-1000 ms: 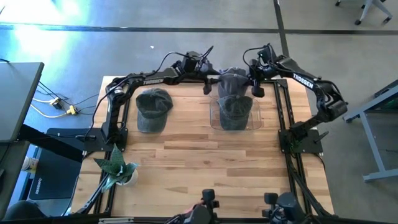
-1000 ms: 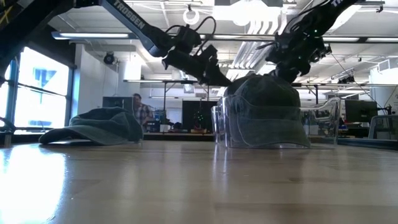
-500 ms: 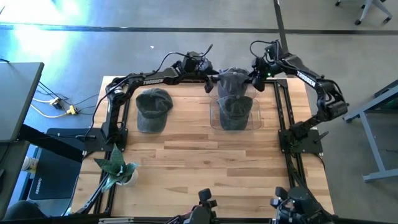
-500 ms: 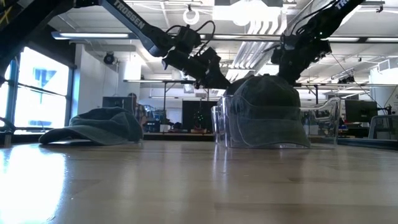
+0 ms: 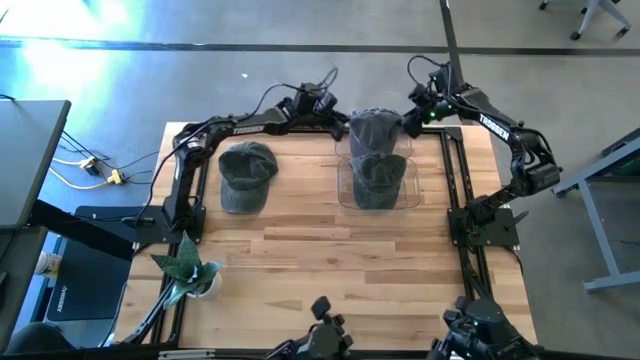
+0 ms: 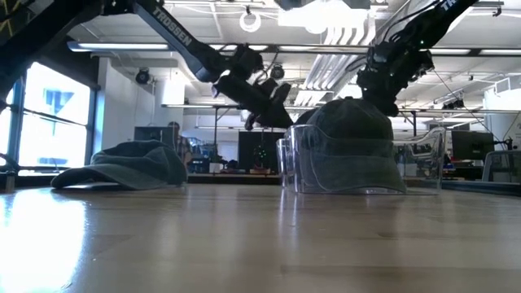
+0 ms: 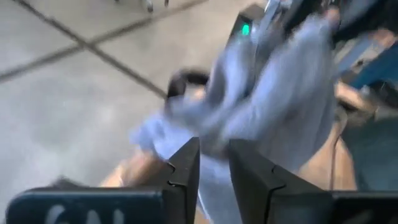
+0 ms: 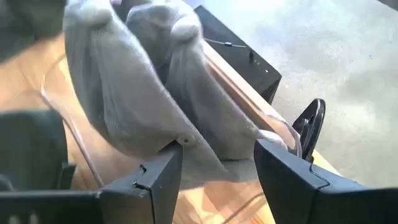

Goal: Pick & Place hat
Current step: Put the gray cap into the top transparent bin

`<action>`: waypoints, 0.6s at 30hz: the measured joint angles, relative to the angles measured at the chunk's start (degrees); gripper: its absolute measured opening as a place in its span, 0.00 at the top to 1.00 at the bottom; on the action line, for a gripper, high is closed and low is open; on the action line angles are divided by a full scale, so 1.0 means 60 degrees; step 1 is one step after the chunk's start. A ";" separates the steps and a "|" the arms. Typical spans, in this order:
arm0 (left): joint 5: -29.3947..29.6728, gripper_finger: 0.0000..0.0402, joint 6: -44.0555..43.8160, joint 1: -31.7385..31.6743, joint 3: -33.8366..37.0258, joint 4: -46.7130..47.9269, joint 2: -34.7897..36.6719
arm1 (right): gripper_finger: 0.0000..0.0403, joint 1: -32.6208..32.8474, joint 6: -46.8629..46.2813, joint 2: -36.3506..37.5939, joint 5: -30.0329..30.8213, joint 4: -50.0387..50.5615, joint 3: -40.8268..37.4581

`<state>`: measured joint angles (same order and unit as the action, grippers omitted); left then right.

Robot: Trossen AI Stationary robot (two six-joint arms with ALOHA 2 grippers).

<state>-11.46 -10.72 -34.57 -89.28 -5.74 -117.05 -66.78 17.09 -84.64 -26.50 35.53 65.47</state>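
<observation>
Released — right gripper (image 8: 214, 180) had opened partway, the grey cap (image 5: 376, 128) still between its fingers, resting on the clear bin (image 5: 410, 196); left gripper (image 7: 214, 177) narrowed, empty — placement judged complete.

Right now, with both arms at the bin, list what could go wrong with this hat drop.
1. The hat sits behind another cap, at the rear clear bin, its back over the far rim; it may slide off.
2. The right end effector is open with fabric between its fingers, so pulling away may drag the hat out.
3. The left end effector is close and could snag the fabric.
</observation>
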 joint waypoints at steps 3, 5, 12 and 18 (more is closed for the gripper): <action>0.0250 0.84 -0.0054 0.0087 0.0020 -0.0337 -0.0226 | 0.52 -0.0001 -0.0789 0.0000 -0.0025 -0.0326 0.0002; 0.0413 0.87 -0.0195 0.0143 -0.0010 -0.0372 -0.0267 | 0.52 -0.0001 -0.1206 0.0000 -0.0015 -0.0469 0.0004; 0.0578 0.94 -0.1315 0.0128 0.0001 -0.0160 -0.0239 | 0.52 -0.0001 -0.2026 0.0000 0.0723 -0.0579 0.0004; 0.0006 0.96 -0.1455 0.0115 -0.0533 0.1172 0.0156 | 0.52 0.0000 -0.2023 0.0416 0.1078 -0.0441 0.0007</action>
<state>-11.43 -19.45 -33.88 -92.47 1.30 -116.11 -66.78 4.95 -82.15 -20.03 32.88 65.51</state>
